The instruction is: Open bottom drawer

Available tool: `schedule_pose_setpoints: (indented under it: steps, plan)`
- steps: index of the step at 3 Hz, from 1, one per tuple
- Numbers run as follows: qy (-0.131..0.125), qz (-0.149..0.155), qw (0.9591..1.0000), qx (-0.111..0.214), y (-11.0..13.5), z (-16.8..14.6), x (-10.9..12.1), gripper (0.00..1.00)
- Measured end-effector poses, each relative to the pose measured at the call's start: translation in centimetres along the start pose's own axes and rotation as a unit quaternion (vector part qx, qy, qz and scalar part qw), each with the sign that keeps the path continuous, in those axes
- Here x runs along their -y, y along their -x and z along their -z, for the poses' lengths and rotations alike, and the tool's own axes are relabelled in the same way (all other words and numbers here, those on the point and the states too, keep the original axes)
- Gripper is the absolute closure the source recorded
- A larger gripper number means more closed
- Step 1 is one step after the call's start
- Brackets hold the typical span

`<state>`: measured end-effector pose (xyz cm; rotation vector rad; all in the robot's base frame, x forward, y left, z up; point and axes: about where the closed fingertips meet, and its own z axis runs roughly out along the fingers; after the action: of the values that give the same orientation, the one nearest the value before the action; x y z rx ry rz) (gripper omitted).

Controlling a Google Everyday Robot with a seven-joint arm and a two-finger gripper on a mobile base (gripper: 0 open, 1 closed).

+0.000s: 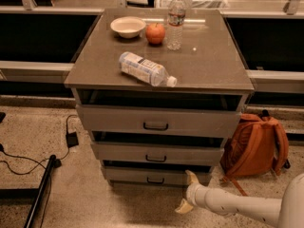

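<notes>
The bottom drawer is the lowest and narrowest of three grey drawers in the cabinet, with a small dark pull handle at its centre. All three drawer fronts stand a little out, with dark gaps above them. My gripper is low at the front right, just right of the bottom drawer's handle and close to its front. Its two pale fingers are spread apart, one near the drawer front, the other lower toward the floor. It holds nothing.
On the cabinet top are a lying water bottle, a white bowl, an apple and an upright bottle. An orange backpack leans at the right. Cables and a black pole lie at the left.
</notes>
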<state>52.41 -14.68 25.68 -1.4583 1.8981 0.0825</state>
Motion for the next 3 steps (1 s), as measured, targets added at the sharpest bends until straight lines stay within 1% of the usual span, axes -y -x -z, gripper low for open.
schedule_pose_setpoints:
  steps: [1, 2, 3]
  plan:
    - [0.004, 0.011, 0.9999, 0.005, -0.2, 0.1, 0.8, 0.00]
    - [0.035, 0.017, 0.9993, -0.001, -2.8, -1.5, 1.3, 0.00]
    - [0.054, 0.011, 0.9985, 0.001, -5.7, -2.7, 2.2, 0.00]
